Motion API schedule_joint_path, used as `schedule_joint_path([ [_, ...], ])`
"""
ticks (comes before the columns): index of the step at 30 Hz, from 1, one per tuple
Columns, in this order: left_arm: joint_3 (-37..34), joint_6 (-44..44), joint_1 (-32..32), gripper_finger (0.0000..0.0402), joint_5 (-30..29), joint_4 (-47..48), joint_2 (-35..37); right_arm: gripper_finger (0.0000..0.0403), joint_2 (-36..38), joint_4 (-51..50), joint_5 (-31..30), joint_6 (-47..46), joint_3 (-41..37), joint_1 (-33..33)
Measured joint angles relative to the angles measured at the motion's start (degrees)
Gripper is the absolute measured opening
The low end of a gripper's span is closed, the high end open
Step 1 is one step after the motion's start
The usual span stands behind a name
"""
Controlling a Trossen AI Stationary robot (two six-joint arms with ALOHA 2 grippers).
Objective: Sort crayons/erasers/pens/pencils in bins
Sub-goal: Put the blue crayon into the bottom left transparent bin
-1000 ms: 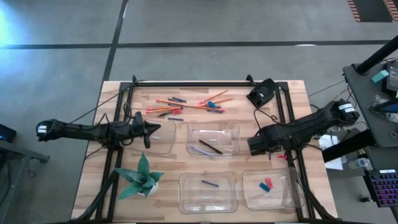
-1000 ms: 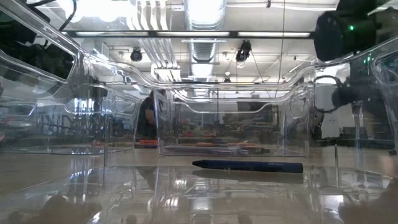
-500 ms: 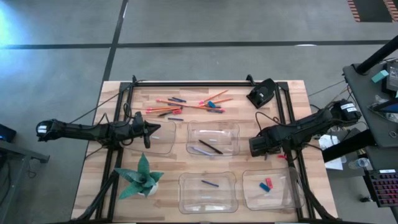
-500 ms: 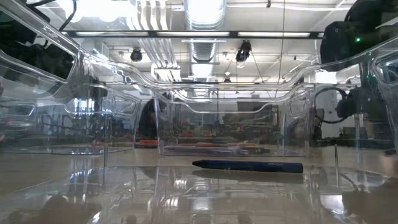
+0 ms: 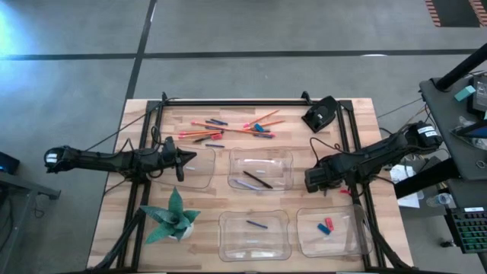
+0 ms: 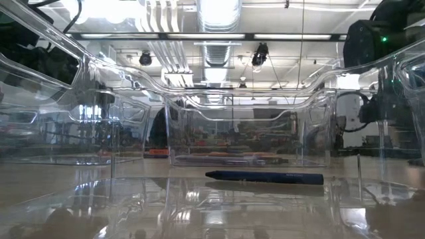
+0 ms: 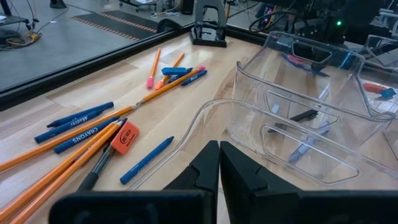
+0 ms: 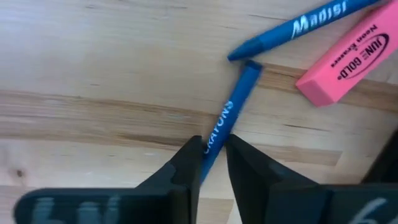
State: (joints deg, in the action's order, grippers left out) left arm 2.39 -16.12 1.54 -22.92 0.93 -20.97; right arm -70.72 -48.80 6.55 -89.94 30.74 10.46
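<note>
High view: the wooden surface (image 5: 358, 114) carries four clear bins (image 5: 260, 151) in its nearer half. The loose pencils (image 5: 228, 129) lie in an open strip ahead of the left claw (image 5: 179, 161), towards the far edge. The left claw reaches in from the left edge and hangs over the rim of one bin, with a green paper plant (image 5: 173, 217) beside it on the near side. The right claw (image 5: 310, 180) comes in from the right edge, over the wood between the middle bin and the black frame rail (image 5: 351, 152). The erasers (image 5: 328, 225), red and blue, lie in the corner bin just nearer than this claw. Whether either claw is open cannot be told from above. Low view: level with the surface, the sight line passes through stacked clear walls. One dark blue crayon (image 6: 265, 176) lies flat on a bin floor, and neither claw's fingertips show. Left wrist view: the left claw's fingers (image 7: 208, 165) are pressed together with nothing between them, just above a curved bin rim. Beyond them lie orange pencils, several blue crayons, and a red-orange eraser (image 7: 125, 138) touching the pencils. The bin past the claw holds a black pen and a pale blue one. Right wrist view: the right claw is narrow, its fingers set on either side of a blue crayon (image 8: 231, 112) marked CRAYONS. Past its tip a second blue crayon (image 8: 292, 31) and a pink eraser (image 8: 345, 59) rest on the wood; the high view shows the eraser too.
</note>
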Motion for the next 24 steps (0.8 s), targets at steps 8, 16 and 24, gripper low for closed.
schedule_joint_path([
  [8, 0.0, 0.0, 0.0, 0.0000, 0.0, 0.0, 0.0, 0.0025, 0.0, -0.1, -0.3, 0.1, 0.0, 0.0],
  [16, 0.0, 0.0, 0.0, 0.0000, 0.0, 0.0, 0.0, 0.0024, 0.0, -0.8, -4.6, 4.0, 3.8, 0.0],
  [24, 0.0, 0.0, 0.0, 0.0000, 0.0, 0.0, 0.0, 0.0023, 0.1, -2.7, -24.7, 11.9, 11.4, 0.0],
])
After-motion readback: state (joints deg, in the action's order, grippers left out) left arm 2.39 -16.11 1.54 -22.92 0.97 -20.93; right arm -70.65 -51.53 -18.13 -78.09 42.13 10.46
